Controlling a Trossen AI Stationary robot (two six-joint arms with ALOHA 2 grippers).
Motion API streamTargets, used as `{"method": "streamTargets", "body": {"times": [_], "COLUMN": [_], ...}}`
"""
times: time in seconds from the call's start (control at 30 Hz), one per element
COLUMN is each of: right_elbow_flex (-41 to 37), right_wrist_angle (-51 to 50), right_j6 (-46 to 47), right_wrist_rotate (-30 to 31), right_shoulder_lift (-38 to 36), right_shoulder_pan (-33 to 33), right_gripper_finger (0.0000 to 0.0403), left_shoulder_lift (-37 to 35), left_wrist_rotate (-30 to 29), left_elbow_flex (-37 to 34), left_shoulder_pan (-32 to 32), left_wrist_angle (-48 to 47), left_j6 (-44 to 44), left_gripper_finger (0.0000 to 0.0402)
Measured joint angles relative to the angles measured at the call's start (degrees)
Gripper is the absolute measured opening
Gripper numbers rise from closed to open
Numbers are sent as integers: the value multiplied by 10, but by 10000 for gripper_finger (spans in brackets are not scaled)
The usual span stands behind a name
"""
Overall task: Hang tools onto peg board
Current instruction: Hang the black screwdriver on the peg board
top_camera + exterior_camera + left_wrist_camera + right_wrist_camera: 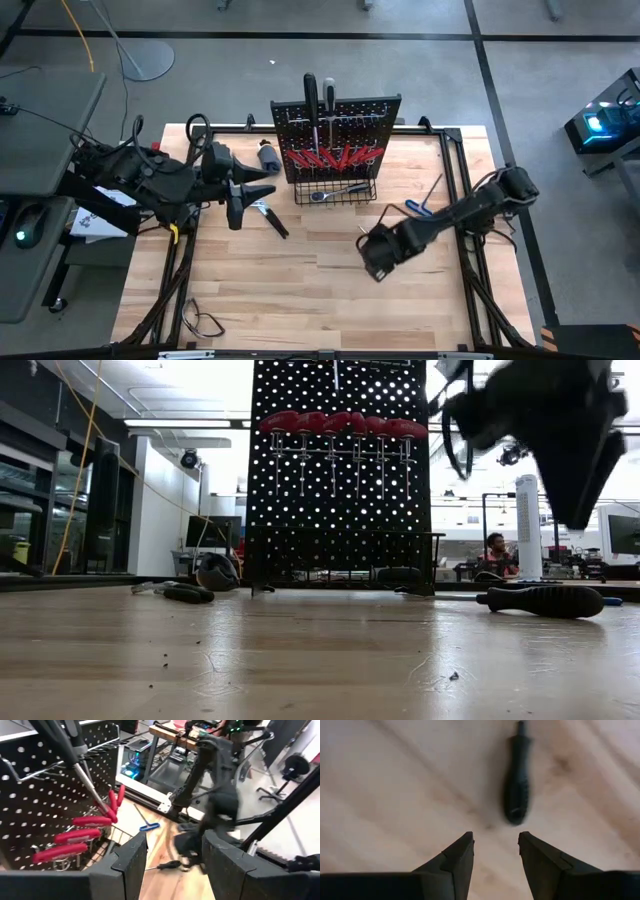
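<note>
A black peg board (336, 135) stands upright at the upper centre of the overhead frame, red-handled screwdrivers (335, 157) hanging in a row so their shafts point down. Right of centre, the right gripper (495, 851) hovers over a black-handled screwdriver (516, 792) lying loose on the wooden table (300, 290). Its jaws are spread and empty, apparently lining up to grasp it. At centre left, the left gripper (172, 857) waits beside the board, jaws spread and empty, black-handled pliers (268, 217) lying just below it.
</note>
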Motion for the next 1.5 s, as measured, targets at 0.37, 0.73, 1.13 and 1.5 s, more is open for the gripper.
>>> {"method": "streamTargets", "body": {"times": [0.37, 0.73, 1.13, 1.5], "right_elbow_flex": [-50, -168, -128, 243], "right_wrist_angle": [45, 201, 175, -90], "right_j6": [-95, -40, -58, -17], "right_wrist_rotate": [-3, -26, -27, 283], "right_shoulder_lift": [17, 21, 26, 17], "right_shoulder_pan": [-44, -46, 7, 97], "right_gripper_finger": [151, 151, 97, 86], "left_shoulder_lift": [0, 12, 47, 139], "left_wrist_rotate": [10, 11, 25, -4], "left_elbow_flex": [0, 0, 0, -1], "left_shoulder_pan": [0, 0, 0, 8], "left_wrist_angle": [22, 22, 9, -10], "left_j6": [-37, -59, -8, 61], "left_gripper_finger": [173, 173, 173, 173]}}
